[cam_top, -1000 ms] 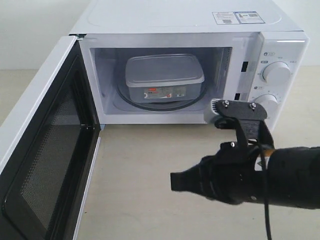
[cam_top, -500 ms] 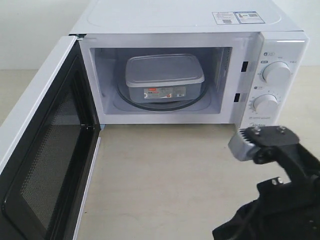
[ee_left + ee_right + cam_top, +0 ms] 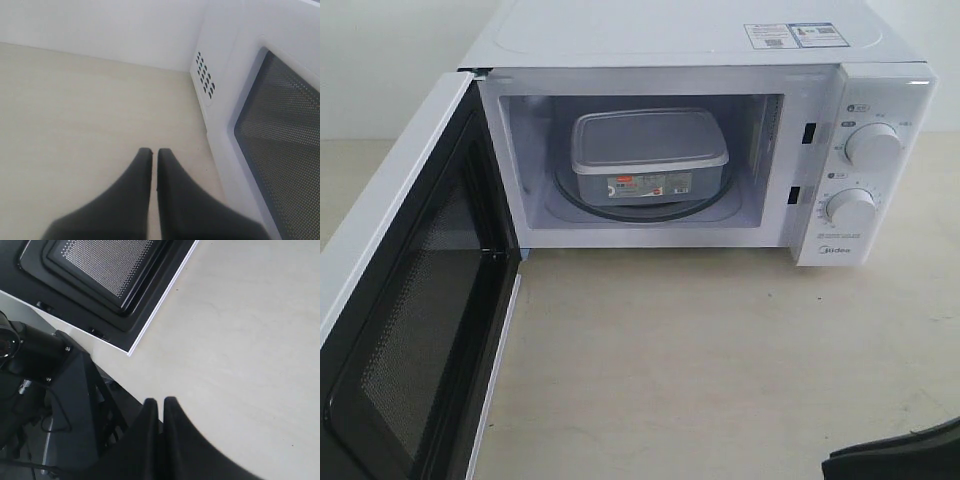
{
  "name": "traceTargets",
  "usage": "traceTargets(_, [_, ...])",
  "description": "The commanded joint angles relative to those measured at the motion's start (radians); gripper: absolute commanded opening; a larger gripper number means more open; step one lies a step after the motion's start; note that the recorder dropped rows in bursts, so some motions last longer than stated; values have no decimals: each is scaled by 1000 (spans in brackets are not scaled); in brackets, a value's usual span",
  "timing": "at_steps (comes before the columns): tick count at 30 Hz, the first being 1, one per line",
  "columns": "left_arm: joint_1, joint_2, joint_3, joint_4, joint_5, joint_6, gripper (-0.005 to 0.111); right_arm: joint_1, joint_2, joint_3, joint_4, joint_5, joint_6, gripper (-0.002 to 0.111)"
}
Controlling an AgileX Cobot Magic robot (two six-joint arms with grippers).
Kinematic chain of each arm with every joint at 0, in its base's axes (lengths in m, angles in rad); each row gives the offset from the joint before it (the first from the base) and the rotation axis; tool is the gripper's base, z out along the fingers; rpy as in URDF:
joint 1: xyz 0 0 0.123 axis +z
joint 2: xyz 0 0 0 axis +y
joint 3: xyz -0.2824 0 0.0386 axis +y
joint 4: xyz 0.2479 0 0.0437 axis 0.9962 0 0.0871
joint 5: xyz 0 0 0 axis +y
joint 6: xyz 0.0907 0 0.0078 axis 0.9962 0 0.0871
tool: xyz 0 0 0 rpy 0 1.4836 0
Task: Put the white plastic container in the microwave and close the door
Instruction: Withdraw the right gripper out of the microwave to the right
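Note:
The white plastic container [image 3: 648,158] sits on the glass turntable inside the white microwave [image 3: 860,110], lid on, red label facing out. The door [image 3: 400,330] stands wide open at the left, its mesh window and black inner frame facing the cavity. Its outer face and mesh window [image 3: 285,150] lie close beside my left gripper [image 3: 154,151], which is shut and empty over the table. My right gripper [image 3: 159,401] is shut and empty near the table's front edge, with the door's inner side [image 3: 105,270] ahead of it. Only a dark piece of the right arm [image 3: 900,460] shows in the exterior view.
The pale wooden table [image 3: 700,340] stretches in front of the microwave. Beyond the table's front edge stands the robot's dark base frame [image 3: 60,405]. Vent holes [image 3: 205,72] mark the microwave's side wall. A white wall runs behind.
The right arm has drawn back from the microwave's knob panel toward the lower right and nearly left the exterior view. Container and door have not moved.

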Motion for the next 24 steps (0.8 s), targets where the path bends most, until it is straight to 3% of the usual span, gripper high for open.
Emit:
traceTargets(1, [5,-3,4,1,1,4,4,-3,-10,2,-7,8,-1,0])
traceTargets(9, [5,-3,4,1,-6,4,4,-3,-10,2,-56,73,-4,0])
traceTargets(11, [5,-3,4,-10,-67,-4,4,-3,-10,2,-71,78,-1,0])
traceTargets(13, [5,-3,4,-1,-182,4,4,-3,-10,2,-85,74,-2,0])
traceTargets(15, [5,-3,4,-3,-393,-40,4,-3,-10,2,-88,72,2,0])
traceTargets(16, [5,-3,4,-3,-579,-78,4,-3,-10,2,-88,72,2,0])
traceTargets(19, [5,-3,4,-3,-914,-153,4,-3,-10,2,-88,72,-4,0])
traceTargets(22, [5,-3,4,-16,-1003,-218,4,-3,-10,2,-88,72,-4,0])
traceTargets(24, [5,-3,-36,-138,-826,-340,4,-3,-10,2,-88,72,-4,0])
